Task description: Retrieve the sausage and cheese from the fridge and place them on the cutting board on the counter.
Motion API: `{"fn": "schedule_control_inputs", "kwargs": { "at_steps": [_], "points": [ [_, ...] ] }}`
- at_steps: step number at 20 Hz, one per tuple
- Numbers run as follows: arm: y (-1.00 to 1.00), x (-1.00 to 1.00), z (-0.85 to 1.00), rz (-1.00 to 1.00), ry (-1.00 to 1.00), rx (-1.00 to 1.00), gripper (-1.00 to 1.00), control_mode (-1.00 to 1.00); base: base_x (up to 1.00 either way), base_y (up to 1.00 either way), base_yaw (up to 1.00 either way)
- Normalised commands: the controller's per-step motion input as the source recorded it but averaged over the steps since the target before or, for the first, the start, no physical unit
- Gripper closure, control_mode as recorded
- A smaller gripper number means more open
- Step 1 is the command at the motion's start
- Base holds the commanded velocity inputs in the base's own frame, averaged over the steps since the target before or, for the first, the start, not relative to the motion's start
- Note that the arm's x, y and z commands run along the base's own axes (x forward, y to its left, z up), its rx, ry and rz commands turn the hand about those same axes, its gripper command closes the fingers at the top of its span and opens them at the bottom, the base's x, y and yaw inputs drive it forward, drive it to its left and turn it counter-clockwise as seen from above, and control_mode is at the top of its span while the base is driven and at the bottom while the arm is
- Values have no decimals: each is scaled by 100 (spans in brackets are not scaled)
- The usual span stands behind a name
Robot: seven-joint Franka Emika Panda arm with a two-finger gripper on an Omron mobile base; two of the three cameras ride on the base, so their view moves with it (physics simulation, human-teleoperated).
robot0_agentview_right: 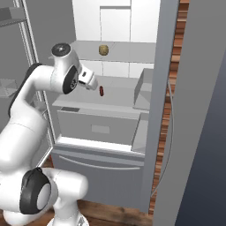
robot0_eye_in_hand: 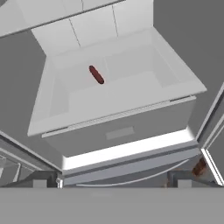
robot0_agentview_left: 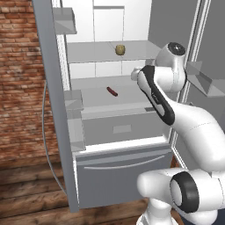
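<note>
The fridge [robot0_agentview_left: 49, 92] stands with both doors open, white inside. A dark red-brown sausage [robot0_agentview_left: 112, 91] [robot0_agentview_right: 102, 91] [robot0_eye_in_hand: 96, 75] lies on the middle grey shelf. One shelf higher sits the round yellowish-tan cheese [robot0_agentview_left: 120, 49] [robot0_agentview_right: 103, 49]. My gripper [robot0_eye_in_hand: 112, 183] is open and holds nothing. It hovers in front of the middle shelf, short of the sausage, and looks down into it from above. The cutting board and the counter are out of view.
Under the sausage's shelf is a grey crisper drawer [robot0_agentview_left: 118, 127], and below that the shut freezer drawer [robot0_agentview_left: 123, 173]. Door bins [robot0_agentview_left: 72, 103] [robot0_agentview_right: 143, 90] jut in from both open doors. A brick wall [robot0_agentview_left: 19, 79] and wooden floor lie to the left.
</note>
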Motion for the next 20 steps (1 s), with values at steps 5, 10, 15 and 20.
{"fn": "schedule_control_inputs", "kwargs": {
  "at_steps": [5,10,15,20],
  "points": [
    [-1,-8,30,4,-24,0,-100,-100,0,0,0],
    [0,0,15,1,-5,0,-100,100,0,0,0],
    [0,0,0,0,0,0,-100,100,0,0,-4],
    [0,0,0,0,0,0,-100,100,8,0,-4]
  ]
}}
